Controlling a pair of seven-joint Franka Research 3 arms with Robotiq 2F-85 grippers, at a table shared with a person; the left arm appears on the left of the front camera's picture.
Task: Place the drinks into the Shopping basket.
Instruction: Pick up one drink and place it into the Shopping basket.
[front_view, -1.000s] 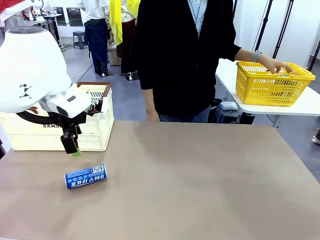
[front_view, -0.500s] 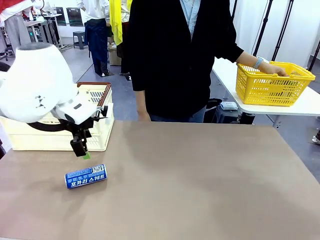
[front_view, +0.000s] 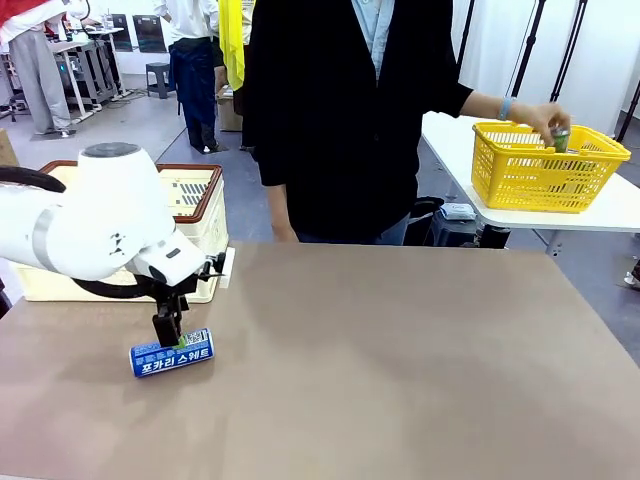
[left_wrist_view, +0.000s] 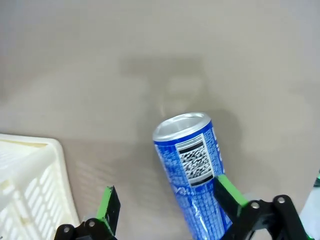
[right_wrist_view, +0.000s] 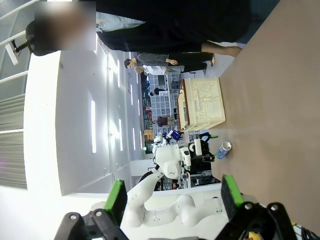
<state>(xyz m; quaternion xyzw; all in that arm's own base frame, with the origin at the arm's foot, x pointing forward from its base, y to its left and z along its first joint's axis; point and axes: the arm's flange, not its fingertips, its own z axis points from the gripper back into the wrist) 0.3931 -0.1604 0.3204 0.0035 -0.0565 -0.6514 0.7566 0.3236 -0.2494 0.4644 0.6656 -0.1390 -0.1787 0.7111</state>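
Brown tabletop (front_view: 420, 380), grey floor (front_view: 150, 120), white side table (front_view: 450, 150) beyond.

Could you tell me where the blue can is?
Front view: the blue can lies sideways on the table, left side, before the Shopping basket, beneath the open left gripper.

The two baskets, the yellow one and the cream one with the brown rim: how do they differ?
The yellow basket is open mesh; the cream basket has slotted walls and a brown rim. The yellow basket stands on a white table at far right, the cream basket at far left. A person's hand is over the yellow basket; none is at the cream basket. Both are rectangular, open-topped.
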